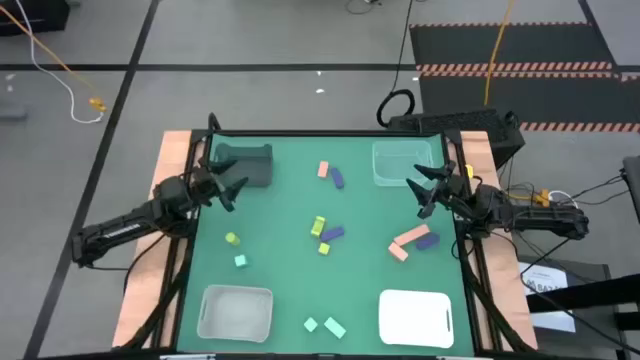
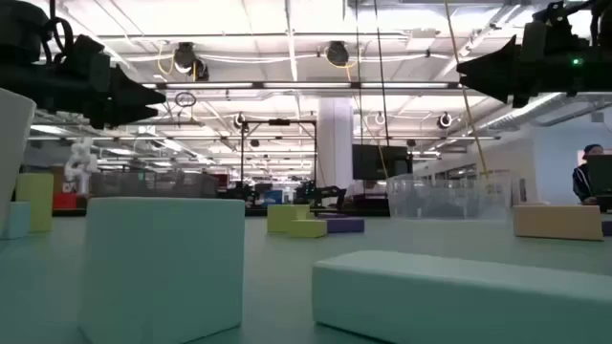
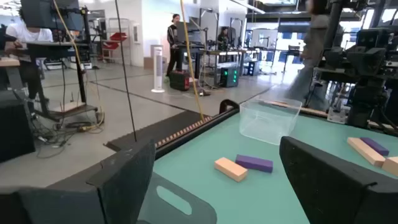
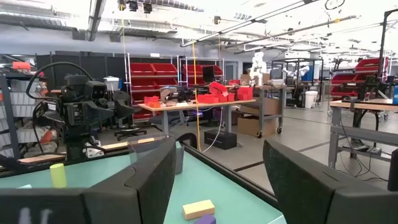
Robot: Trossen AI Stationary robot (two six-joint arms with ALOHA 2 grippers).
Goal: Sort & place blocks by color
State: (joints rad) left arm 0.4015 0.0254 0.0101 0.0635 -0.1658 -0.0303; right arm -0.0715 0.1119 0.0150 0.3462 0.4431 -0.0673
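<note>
The blocks lie scattered on the green table. A salmon block (image 1: 323, 170) and a purple one (image 1: 338, 178) sit toward the far side. Yellow-green (image 1: 318, 226), purple (image 1: 331, 233) and yellow (image 1: 324, 248) pieces cluster at the middle. Salmon bars (image 1: 410, 236) and a purple block (image 1: 428, 241) lie right of the middle. Teal blocks (image 1: 335, 327) rest near the front edge. My left gripper (image 1: 236, 192) hovers open above the table's left side. My right gripper (image 1: 417, 197) hovers open above the right side. Both point toward the middle and touch nothing.
A grey bin (image 1: 243, 163) stands at the far left and a clear bin (image 1: 405, 163) at the far right. A translucent bin (image 1: 236, 312) is at the near left and a white bin (image 1: 416, 317) at the near right. A yellow-green piece (image 1: 231, 238) and a teal cube (image 1: 240, 260) lie left of the middle.
</note>
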